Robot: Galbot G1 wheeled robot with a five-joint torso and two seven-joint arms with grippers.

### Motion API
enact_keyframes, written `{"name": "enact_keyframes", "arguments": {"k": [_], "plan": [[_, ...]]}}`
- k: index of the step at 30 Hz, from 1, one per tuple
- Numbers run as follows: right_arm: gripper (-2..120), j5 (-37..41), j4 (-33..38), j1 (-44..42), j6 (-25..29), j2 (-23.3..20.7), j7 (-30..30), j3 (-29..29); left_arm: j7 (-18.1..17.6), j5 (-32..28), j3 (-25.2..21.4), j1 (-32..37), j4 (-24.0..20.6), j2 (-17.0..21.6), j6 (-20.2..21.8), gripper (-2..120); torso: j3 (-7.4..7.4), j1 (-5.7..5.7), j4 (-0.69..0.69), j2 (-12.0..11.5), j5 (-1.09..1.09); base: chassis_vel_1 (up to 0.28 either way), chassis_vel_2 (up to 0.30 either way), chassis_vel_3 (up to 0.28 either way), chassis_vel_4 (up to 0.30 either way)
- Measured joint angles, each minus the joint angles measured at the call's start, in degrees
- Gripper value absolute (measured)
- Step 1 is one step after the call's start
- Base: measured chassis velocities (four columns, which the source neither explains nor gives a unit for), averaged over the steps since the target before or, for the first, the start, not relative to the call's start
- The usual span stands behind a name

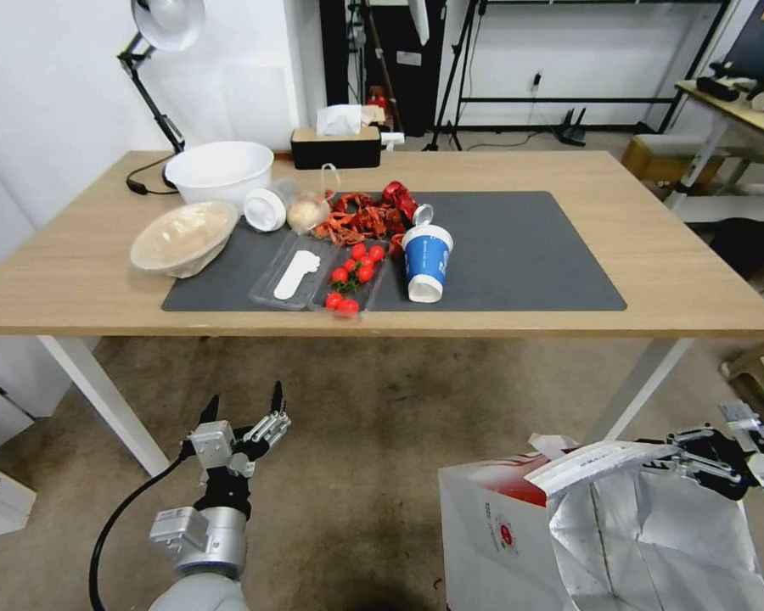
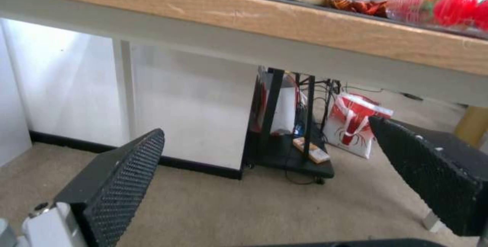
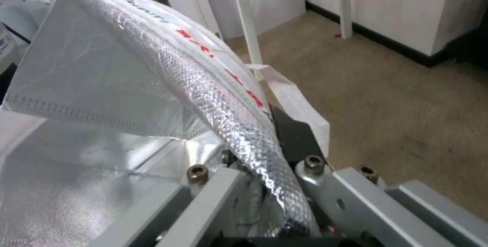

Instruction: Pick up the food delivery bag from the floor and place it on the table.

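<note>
From my head camera, I am looking down at the tabletop [image 1: 671,280], a wide light-wood surface carrying a dark grey mat [image 1: 518,255]. Relative to that mat, a blue-and-white cup [image 1: 425,263] is lying tilted near its middle, a clear tray of small tomatoes [image 1: 352,280] is sitting just beside the cup, a heap of red crayfish shells [image 1: 367,214] is lying behind the tray, and a white bowl [image 1: 221,172] is standing off its far left corner. Below the tabletop's near edge, over the floor [image 1: 382,441], my left gripper [image 1: 244,416] is hovering released, its fingers spread and holding nothing. The food delivery bag [image 1: 501,543] is standing below the tabletop's near right corner, its foil lining showing through the open mouth. My right gripper [image 1: 683,458] is grasping the bag's top flap at the right side of that mouth.

From my left wrist, my two black fingers [image 2: 122,178] are standing wide apart with bare floor between them, and the tabletop edge [image 2: 284,20] is running overhead.

From my right wrist, the bag's foil flap [image 3: 239,125] is sitting clamped between my gripper's metal parts, and a white strap handle [image 3: 297,104] is hanging beside the flap, above the floor.
</note>
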Motion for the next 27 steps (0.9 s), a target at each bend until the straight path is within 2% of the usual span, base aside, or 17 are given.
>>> {"name": "enact_keyframes", "arguments": {"k": [11, 17, 27], "plan": [[0, 0.0, 0.0, -0.3, 0.2, -0.1, 0.0, 0.0, 0.0, 0.2, 0.0, 0.1, 0.0, -0.1, 0.0, 100, 1.40, 1.05, 0.00, 2.4, 0.01, 0.000, 0.000, 0.000, 0.000], [0, -0.1, 0.1, 0.0, 0.2, 0.1, 0.2, -0.1, 0.0, 0.0, 0.0, 0.0, 0.0, 0.1, 0.0, 100, 2.93, 2.18, 0.00, 5.1, 0.00, 0.000, 0.000, 0.000, 0.000], [0, -0.1, 0.1, 0.0, 0.3, 0.2, 0.4, -0.2, -0.1, -0.1, 0.0, 0.0, 0.1, 0.2, 0.0, 100, 4.07, 3.07, 0.00, 7.1, 0.01, 0.000, 0.000, 0.000, 0.000]]}}
